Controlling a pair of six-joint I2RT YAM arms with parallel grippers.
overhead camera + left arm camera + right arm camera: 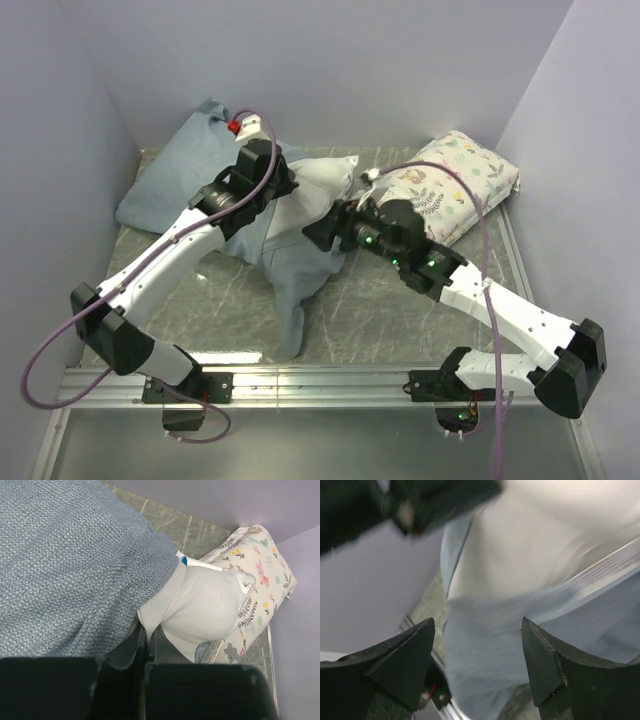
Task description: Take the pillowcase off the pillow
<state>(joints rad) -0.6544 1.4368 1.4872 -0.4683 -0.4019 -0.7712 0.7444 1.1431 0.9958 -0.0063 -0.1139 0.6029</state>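
Lavender walls close round a grey-green marbled table (400,300). From above, the pillowcase (175,175) shows its grey-blue side, spread from the far left corner to the middle, with a tail trailing toward the near edge. The pillow (325,178) pokes out white at the middle of the far side. A flower-printed pillow (465,170) lies at the far right corner. My left gripper (272,186) sits on the fabric beside the white bulge, and my right gripper (318,230) meets it from the right.

My left wrist camera shows the pillowcase (75,565) filling the left side and the pillow (200,610) bulging out of its mouth against the printed pillow (267,565). My left gripper (143,680) is pinched almost together, with a fold of the fabric's edge running down into the slit.

My right wrist camera is blurred. My right gripper (480,665) stands spread wide, its fingers (410,655) holding nothing. Grey-blue pillowcase (600,625) lies between them, with white pillow (520,545) beyond.
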